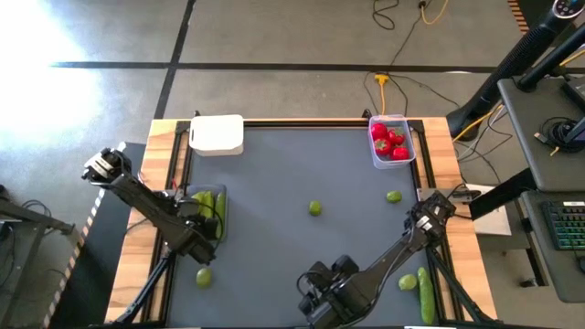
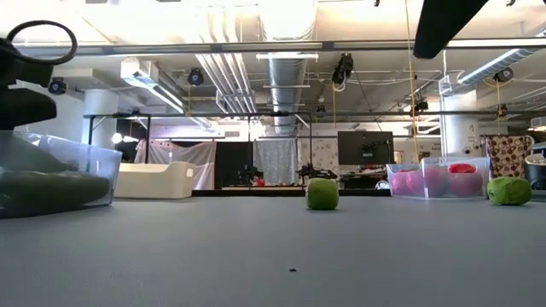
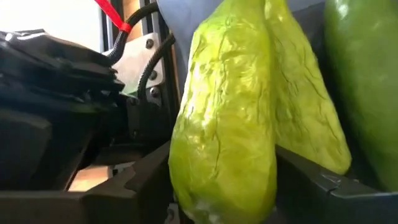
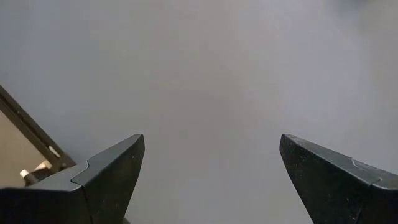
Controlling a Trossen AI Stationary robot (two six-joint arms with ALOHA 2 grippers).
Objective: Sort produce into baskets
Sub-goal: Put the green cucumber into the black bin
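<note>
A green pod fills my left wrist view, sitting between my left pincer's fingers over the clear tub at the table's left edge, beside other pods. I cannot tell whether the fingers still grip it. If it clings to one finger, I judge it could be dragged back out over the low wall. The pod looks waxy, wrinkled, yellow-green and plump. My right pincer waits spread wide over bare mat near the front edge.
</note>
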